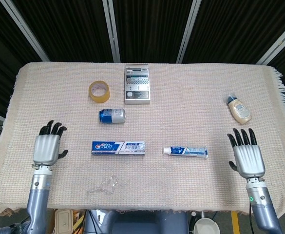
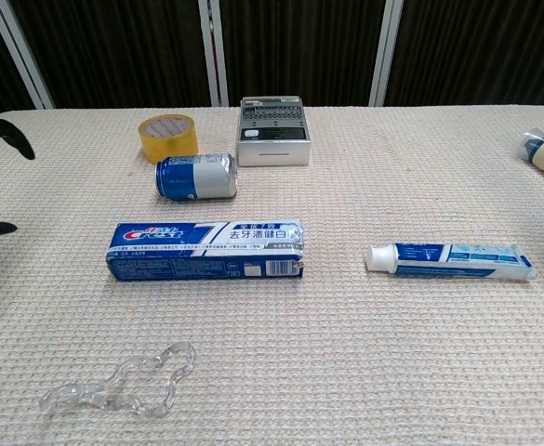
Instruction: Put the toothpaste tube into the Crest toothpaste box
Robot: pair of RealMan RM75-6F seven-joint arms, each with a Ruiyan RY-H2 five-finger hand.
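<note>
Clear plastic piece point(image 2: 118, 383) lies nearest. Both hands, left point(image 1: 47, 147) and right point(image 1: 248, 157), rest released. Grasp toothpaste tube point(image 1: 185, 151), right of Crest toothpaste box point(image 1: 118, 147); align cap with the box's open right end.

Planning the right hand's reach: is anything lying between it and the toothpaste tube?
No. In the head view only bare cloth separates the right hand from the toothpaste tube.

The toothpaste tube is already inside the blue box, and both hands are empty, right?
Not quite. The head view shows the tube lying on the cloth, apart from the box, on the side of the right hand. Both hands are empty, the left hand too.
</note>
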